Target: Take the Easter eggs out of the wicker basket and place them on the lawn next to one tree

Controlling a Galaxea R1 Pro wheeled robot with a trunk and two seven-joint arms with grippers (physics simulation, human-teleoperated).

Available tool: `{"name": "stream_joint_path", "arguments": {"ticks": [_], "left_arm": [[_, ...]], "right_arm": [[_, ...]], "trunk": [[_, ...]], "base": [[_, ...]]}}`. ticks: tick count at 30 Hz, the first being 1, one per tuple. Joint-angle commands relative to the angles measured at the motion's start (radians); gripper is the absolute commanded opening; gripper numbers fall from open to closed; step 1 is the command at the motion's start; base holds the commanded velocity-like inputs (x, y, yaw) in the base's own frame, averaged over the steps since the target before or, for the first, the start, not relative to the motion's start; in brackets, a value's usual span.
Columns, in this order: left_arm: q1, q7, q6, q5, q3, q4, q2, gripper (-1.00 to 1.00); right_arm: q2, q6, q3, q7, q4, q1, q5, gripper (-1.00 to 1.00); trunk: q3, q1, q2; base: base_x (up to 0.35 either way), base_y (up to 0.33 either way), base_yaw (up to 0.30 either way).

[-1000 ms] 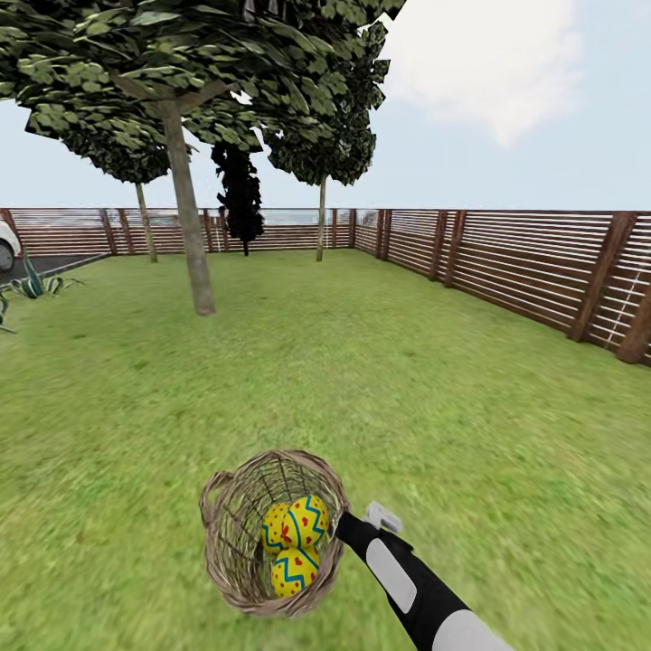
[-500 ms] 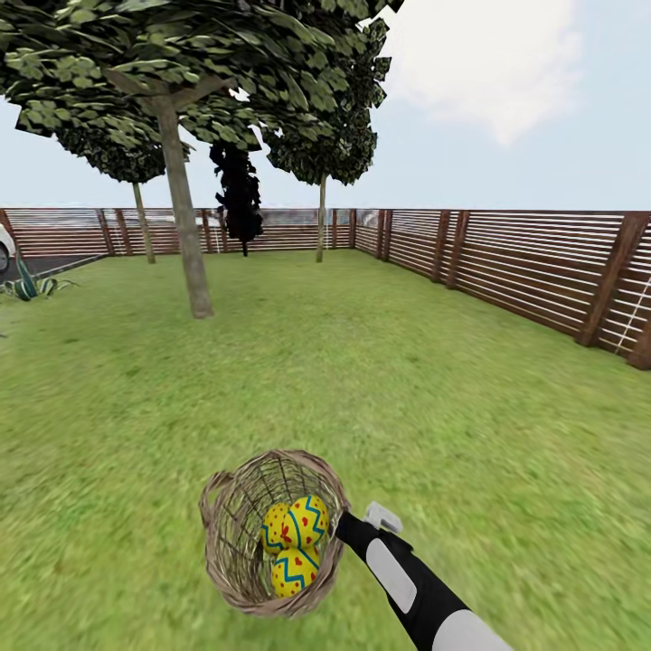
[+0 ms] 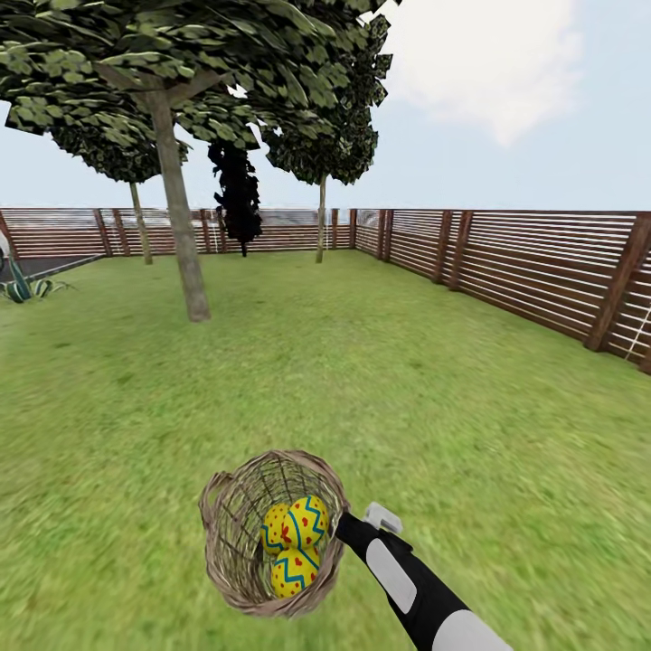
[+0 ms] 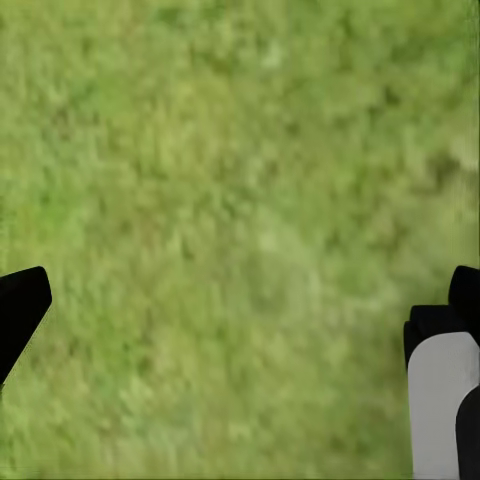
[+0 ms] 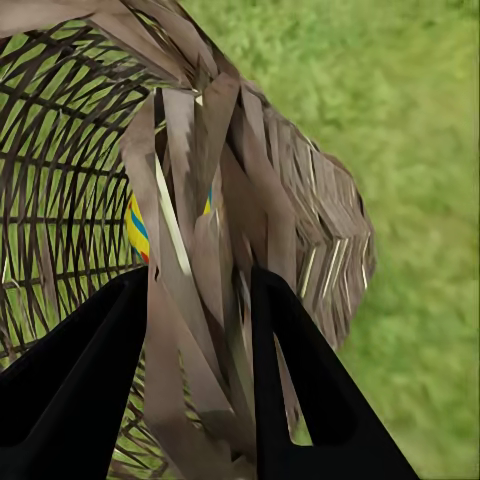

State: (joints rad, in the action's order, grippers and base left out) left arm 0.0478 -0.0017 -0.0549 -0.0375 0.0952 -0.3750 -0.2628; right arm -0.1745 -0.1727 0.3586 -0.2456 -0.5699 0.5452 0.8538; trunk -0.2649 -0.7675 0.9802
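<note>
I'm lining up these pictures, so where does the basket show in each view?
Head view: basket low and centre, upright, off the grass, right gripper at its rim.
Left wrist view: grass and fingertips.
Right wrist view: braided rim fills the middle, clamped between the fingers.
Shared landmark: the grass.

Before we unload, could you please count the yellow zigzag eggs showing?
3, all inside the round brown wicker basket: one egg upper left, one upper right, one lowest.

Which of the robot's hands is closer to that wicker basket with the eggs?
The right. The right gripper is clamped on the wicker basket at its rim; the left gripper faces only bare lawn.
</note>
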Motion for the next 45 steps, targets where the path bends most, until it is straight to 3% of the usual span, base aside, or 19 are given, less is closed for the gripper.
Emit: {"name": "stream_joint_path", "arguments": {"ticks": [1, 28, 45], "left_arm": [[0.001, 0.0, -0.003, -0.004, 0.006, 0.001, -0.001, 1.0], [0.001, 0.0, -0.003, -0.004, 0.006, 0.001, -0.001, 1.0], [0.0, 0.0, -0.003, -0.004, 0.006, 0.001, -0.001, 1.0]], "right_arm": [[0.0, -0.002, 0.002, -0.008, -0.003, 0.001, 0.004, -1.0], [0.0, -0.002, 0.002, -0.008, -0.003, 0.001, 0.004, -1.0], [0.0, -0.002, 0.003, -0.008, -0.002, 0.001, 0.004, -1.0]], "trunk": [[-0.001, -0.001, 0.001], [-0.001, -0.001, 0.001], [-0.001, -0.001, 0.001]], "base": [[0.329, 0.0, 0.0], [0.329, 0.0, 0.001], [0.329, 0.0, 0.103]]}}
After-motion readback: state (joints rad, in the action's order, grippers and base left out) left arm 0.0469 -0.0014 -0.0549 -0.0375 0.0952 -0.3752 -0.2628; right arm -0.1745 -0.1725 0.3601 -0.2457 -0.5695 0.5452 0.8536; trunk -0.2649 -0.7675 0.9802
